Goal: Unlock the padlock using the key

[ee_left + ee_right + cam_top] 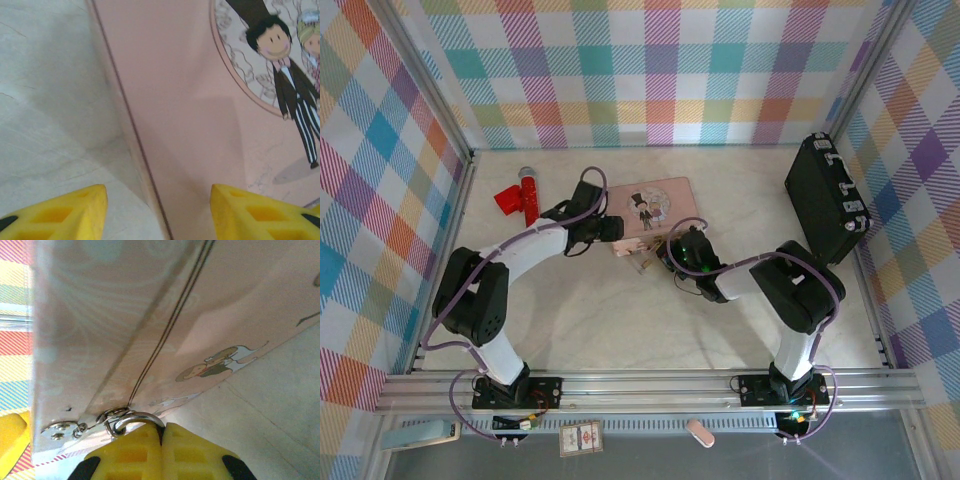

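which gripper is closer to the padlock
Right. The right gripper is shut at the shackle of the padlock; the left gripper, jaws open, straddles an edge of the pink box, farther off.

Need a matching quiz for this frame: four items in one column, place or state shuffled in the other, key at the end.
Column 1
1. left gripper
2. right gripper
3. black case
4. red mic-shaped toy

Column 2
A. far right, at the back
B. shut, right at the silvery shackle
C. left of the pink box, at the back
D. open, astride the pink box's edge

Pairs: 1-D, 2-B, 3-A, 4-C
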`<state>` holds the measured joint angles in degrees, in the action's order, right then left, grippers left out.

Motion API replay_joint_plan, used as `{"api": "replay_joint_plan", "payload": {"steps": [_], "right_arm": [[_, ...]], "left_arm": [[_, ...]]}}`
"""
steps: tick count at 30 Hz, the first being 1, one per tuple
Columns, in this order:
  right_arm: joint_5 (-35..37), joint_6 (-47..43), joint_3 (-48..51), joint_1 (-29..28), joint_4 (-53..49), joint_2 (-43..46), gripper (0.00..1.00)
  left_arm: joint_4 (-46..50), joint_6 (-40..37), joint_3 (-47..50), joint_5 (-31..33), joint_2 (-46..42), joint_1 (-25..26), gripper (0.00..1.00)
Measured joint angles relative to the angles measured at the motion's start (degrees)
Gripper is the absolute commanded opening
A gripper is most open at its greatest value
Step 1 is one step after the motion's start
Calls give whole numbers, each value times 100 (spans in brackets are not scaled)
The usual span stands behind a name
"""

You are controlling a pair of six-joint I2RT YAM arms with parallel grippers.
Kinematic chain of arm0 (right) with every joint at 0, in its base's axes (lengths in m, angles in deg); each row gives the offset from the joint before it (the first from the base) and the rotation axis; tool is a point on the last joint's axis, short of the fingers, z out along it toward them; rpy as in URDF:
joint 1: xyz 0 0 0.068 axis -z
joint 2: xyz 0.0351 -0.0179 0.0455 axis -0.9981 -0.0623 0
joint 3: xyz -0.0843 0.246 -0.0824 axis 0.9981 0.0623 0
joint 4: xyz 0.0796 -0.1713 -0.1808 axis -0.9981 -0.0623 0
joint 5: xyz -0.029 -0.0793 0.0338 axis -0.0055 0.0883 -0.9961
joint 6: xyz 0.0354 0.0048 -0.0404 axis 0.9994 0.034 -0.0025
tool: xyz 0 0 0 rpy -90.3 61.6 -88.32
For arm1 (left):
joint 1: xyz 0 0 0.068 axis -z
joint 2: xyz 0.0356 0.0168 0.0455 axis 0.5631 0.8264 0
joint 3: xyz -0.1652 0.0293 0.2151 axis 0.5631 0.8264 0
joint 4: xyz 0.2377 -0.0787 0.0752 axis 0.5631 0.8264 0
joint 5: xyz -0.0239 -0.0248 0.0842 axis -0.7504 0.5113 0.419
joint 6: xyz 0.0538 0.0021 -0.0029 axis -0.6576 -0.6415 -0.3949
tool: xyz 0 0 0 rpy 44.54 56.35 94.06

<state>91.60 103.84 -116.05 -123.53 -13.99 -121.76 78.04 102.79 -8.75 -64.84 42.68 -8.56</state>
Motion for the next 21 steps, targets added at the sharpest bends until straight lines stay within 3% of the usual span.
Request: {"api": "replay_joint_plan", "payload": {"steps": [10, 21], "right_arm": [[-83, 22, -4, 0, 144, -87, 0], [-179, 63, 61, 81, 553, -238, 0]], "left_arm": [[-9, 490, -643, -162, 691, -48, 51], [-807, 846, 216, 168, 245, 223, 46]]}}
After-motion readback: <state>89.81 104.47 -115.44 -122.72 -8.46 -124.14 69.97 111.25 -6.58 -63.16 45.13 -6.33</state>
